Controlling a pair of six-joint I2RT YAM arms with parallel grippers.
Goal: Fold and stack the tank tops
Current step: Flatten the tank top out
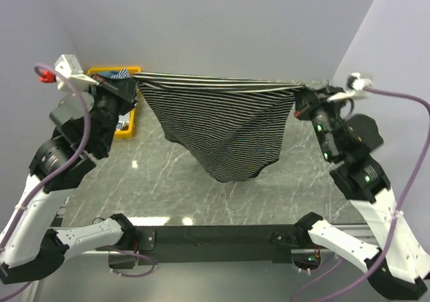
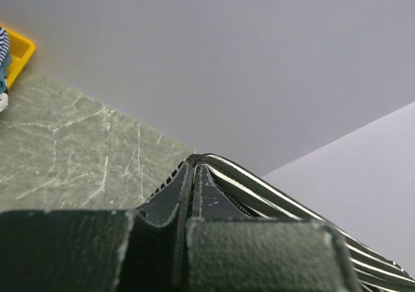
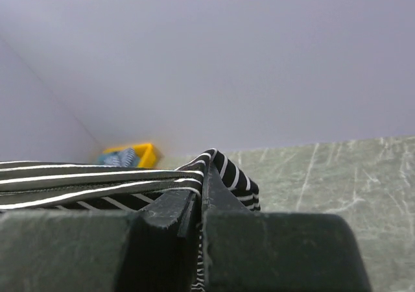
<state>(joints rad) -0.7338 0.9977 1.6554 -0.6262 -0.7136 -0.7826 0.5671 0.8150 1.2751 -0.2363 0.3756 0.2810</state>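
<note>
Above the middle of the marble table point(image 1: 148, 181), the black white-striped tank top point(image 1: 215, 131) hung stretched between both arms, sagging toward the tabletop. Laying it flat would likely call for lowering both ends level and together, with the top edge taut. The left gripper point(image 1: 130, 82) and right gripper point(image 1: 300, 91) each clamped one end of that edge, over the table's far corners.

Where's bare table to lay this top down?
Bare table runs from beneath the hanging top to the near edge, across the whole middle. The far-left corner is crowded: the bin sits right beside the left claw. The right claw holds the top's other end at far right.
</note>
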